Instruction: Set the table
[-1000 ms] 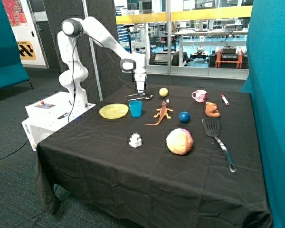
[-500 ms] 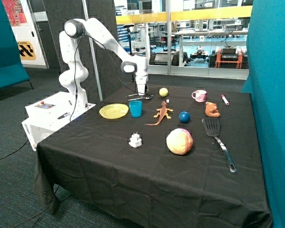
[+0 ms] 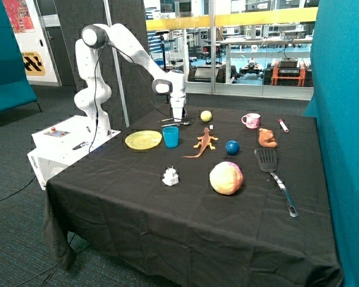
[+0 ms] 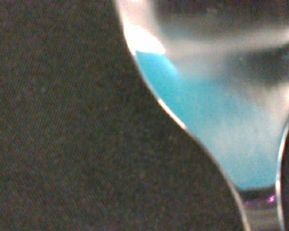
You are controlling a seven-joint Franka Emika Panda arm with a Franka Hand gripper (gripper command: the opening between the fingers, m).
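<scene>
A yellow plate (image 3: 143, 140) and a blue cup (image 3: 170, 136) stand side by side near the table's back edge on the arm's side. A metal spoon (image 3: 180, 122) lies just behind the cup. My gripper (image 3: 178, 117) points straight down, right over the spoon and very close to it. In the wrist view the spoon's shiny bowl (image 4: 221, 96) fills the right part of the picture and mirrors the cup's blue, over the black cloth (image 4: 62, 120). Whether the gripper touches the spoon does not show.
On the black cloth lie an orange toy lizard (image 3: 204, 142), a yellow ball (image 3: 206, 116), a blue ball (image 3: 232, 147), a pink mug (image 3: 251, 121), a brown soft toy (image 3: 267, 138), a spatula (image 3: 274, 176), a large orange-pink ball (image 3: 226, 178) and a small white object (image 3: 170, 176).
The arm has come down a little, bringing the gripper lower onto the spoon. Nothing on the table has moved.
</scene>
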